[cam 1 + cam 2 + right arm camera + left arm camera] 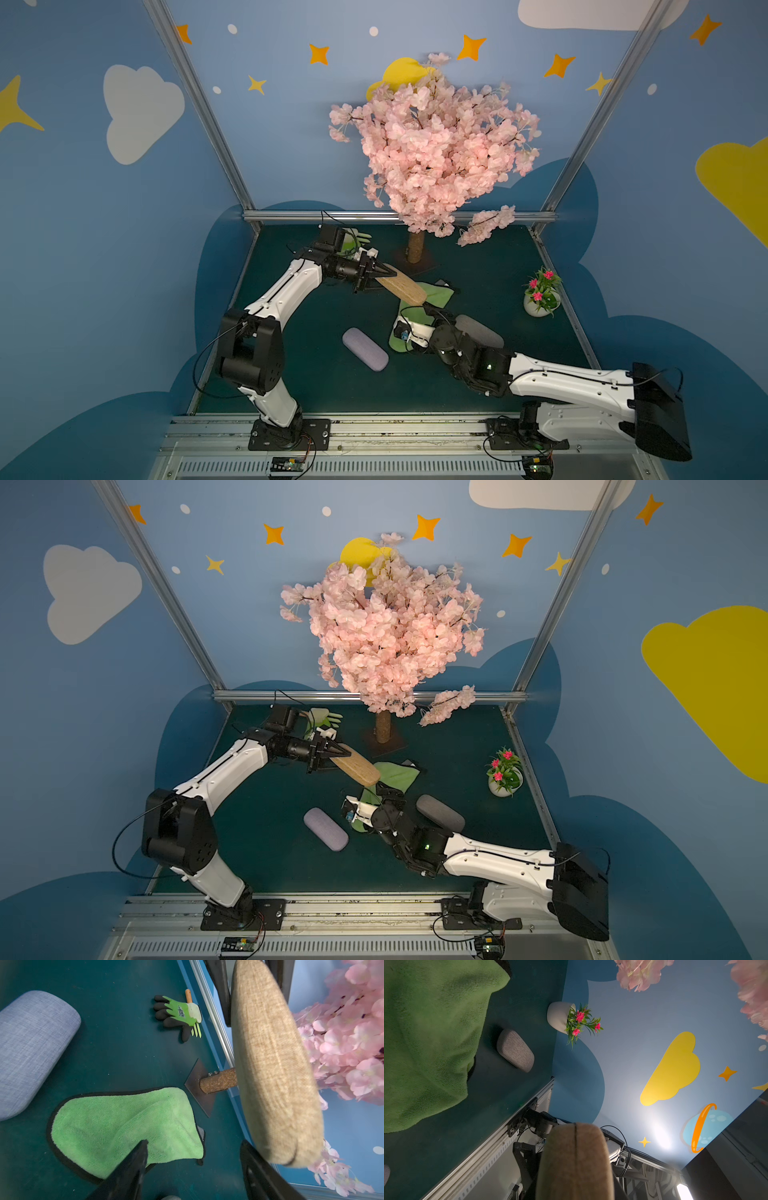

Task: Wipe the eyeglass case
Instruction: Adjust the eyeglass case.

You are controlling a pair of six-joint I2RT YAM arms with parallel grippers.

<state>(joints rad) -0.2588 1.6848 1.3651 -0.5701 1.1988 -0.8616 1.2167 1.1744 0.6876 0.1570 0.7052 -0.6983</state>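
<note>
My left gripper point(385, 272) point(341, 752) is shut on one end of a tan fabric eyeglass case point(401, 286) point(358, 767) point(575, 1159) point(274, 1076) and holds it slanted in the air above the mat. A green cloth point(434, 293) point(398, 773) point(429, 1043) point(124, 1124) lies flat on the mat under the case's free end. My right gripper point(430, 311) point(385, 791) point(193, 1144) stands open low over the cloth's near edge, with one finger over the cloth and the other beside the case's tip. Nothing is between its fingers.
A lilac case point(365, 349) point(31, 1049) lies on the mat left of my right gripper, and a grey case point(480, 330) point(516, 1050) lies beside the right arm. The cherry tree's trunk point(415, 247) stands at the back, a flower pot point(540, 299) at the right, and a glove point(178, 1012) at the back left.
</note>
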